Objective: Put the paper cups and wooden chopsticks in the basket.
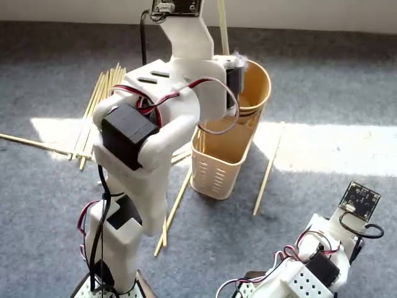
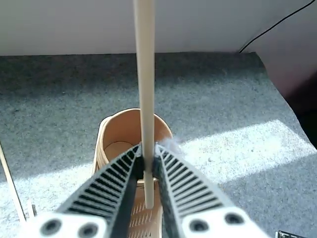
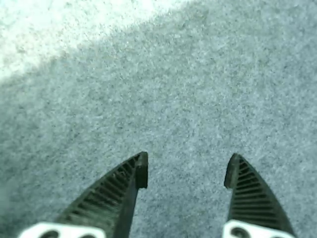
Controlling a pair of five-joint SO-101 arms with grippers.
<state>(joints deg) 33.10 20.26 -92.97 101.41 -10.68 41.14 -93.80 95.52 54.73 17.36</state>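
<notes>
L gripper [image 2: 147,148] is clamped tight on one wooden chopstick [image 2: 144,89], jaws pinched together w/ the stick running upright between them, its lower end poking just past the tips. Directly beneath: the paper cup [image 2: 124,136], mouth up, sitting inside the basket [image 1: 214,177] at its far end, cup rim sticking up above the basket's edge. From the high cam, the L arm [image 1: 155,130] arches up and over the basket, the held stick rising above the cup. Basket stands upright on the grey carpet [image 1: 322,81], partly in a sunlit strip [image 1: 335,146]. Other sticks are out on the carpet. There's a bundle of chopsticks [image 1: 102,99] fanned out behind the L arm, well apart from the basket on the L side. A lone chopstick [image 1: 268,171] lies near the basket on the R side, not touching. A slanting stick [image 1: 177,202] lies by the basket's near L corner, and a long stick [image 1: 34,143] lies across the carpet at far L. R gripper [image 3: 187,171] hangs over grey carpet, jaws spread wide apart. R arm [image 1: 316,267] sits low at the near R corner, well apart from the basket.
</notes>
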